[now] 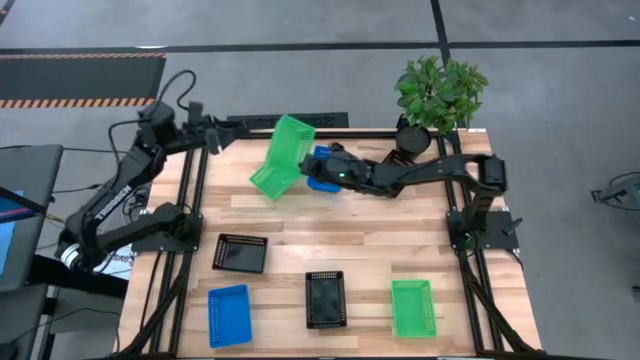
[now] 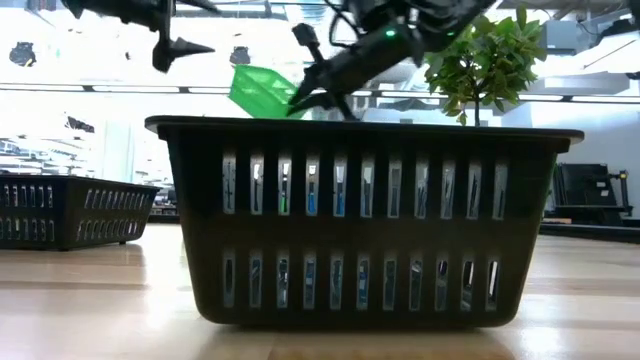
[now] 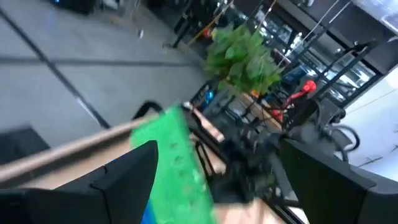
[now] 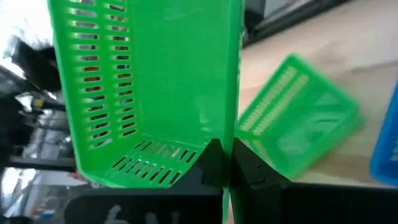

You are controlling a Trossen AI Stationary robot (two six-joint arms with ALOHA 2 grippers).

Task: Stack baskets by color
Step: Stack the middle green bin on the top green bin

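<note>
My right gripper (image 1: 310, 164) reaches to the table's far middle and is shut on a green basket (image 1: 292, 140), which stands steeply tipped in the air (image 2: 262, 90). A second green basket (image 4: 298, 124) lies on the table beside it (image 1: 266, 182). A blue basket (image 1: 322, 180) lies under the right gripper. My left gripper (image 1: 218, 135) hangs open, high at the far left (image 2: 188, 48), short of the held basket and touching nothing. My right gripper pinches one side wall of the green basket at its rim (image 4: 234, 127). One finger (image 4: 211, 163) is inside the basket and the other (image 4: 252, 168) outside. The fingers come from the table's right, slanting slightly down. The basket is tipped on edge, lifted above the table.
Nearer the front lie two black baskets (image 1: 240, 252) (image 1: 325, 298), a blue basket (image 1: 229, 314) and a green basket (image 1: 413, 307). A potted plant (image 1: 440, 90) stands at the far right corner. Bare wood shows at mid-table.
</note>
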